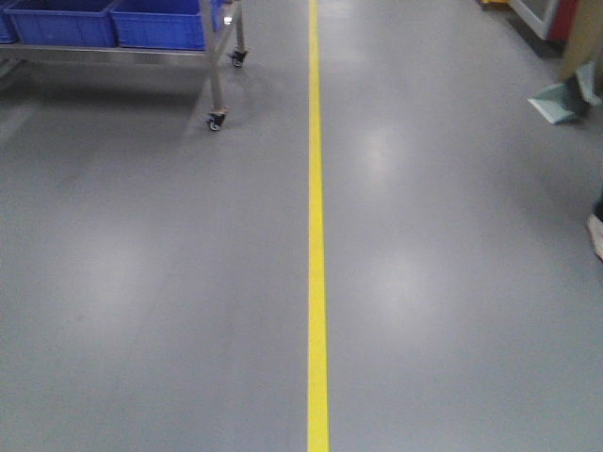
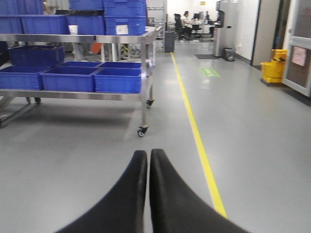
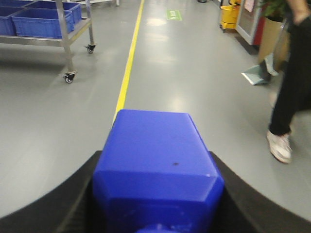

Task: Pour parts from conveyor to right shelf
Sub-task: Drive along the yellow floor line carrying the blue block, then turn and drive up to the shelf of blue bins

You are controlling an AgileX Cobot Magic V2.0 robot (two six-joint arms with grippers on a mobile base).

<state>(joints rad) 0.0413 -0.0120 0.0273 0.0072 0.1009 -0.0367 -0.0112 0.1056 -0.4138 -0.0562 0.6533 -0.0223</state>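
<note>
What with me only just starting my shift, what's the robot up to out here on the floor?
The robot's right gripper is shut on a bright blue part, holding it over open grey floor beside a yellow line. The left gripper is shut and empty. A wheeled steel rack holding blue bins stands ahead, left of the line, and the part is not yet there. A person is on the right. No conveyor is in view.

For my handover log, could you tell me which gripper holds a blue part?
The right gripper, closed on the blue part; the left gripper is shut and empty.
</note>
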